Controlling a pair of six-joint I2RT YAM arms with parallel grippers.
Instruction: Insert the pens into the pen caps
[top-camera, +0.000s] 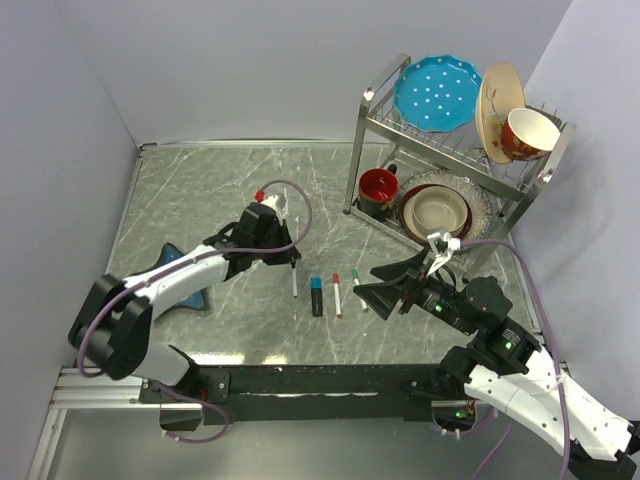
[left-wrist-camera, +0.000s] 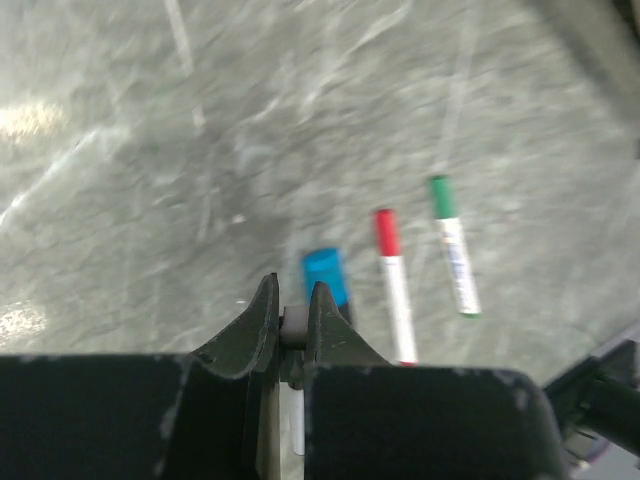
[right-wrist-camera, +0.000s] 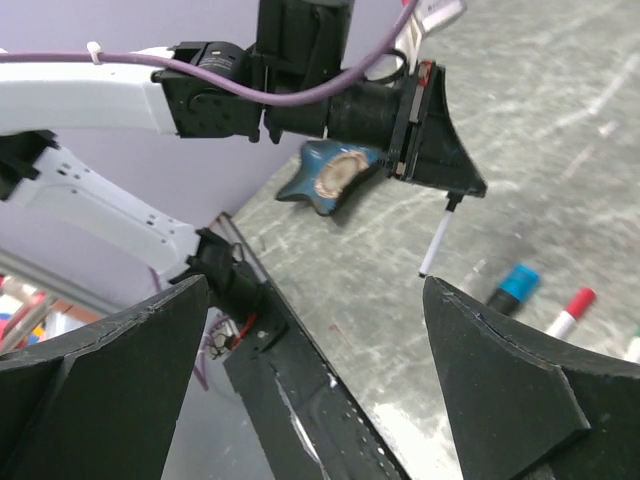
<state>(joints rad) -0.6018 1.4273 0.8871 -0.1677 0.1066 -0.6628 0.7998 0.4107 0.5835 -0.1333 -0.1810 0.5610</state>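
Left gripper (top-camera: 293, 263) clamps a thin white pen (top-camera: 294, 281) by its upper end, barrel pointing down at the marble table (top-camera: 200, 190); right gripper (top-camera: 368, 281) gapes wide, holding nothing, beside three capped pens lying in a row, blue cap (left-wrist-camera: 325, 275), red cap (left-wrist-camera: 386, 231), green cap (left-wrist-camera: 441, 196). Behind, a wire dish rack (top-camera: 358, 150) carries a blue dotted plate (top-camera: 437, 93), cream plate (top-camera: 497, 105) and red bowl (top-camera: 528, 133) above, a red mug (top-camera: 377, 190) and nested bowls (top-camera: 435, 208) below

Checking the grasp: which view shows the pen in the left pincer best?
Right wrist: the white pen hangs side-on below the left pincer, whole barrel visible. Top external shows it small. Left wrist shows only a blurred bit between the fingers.
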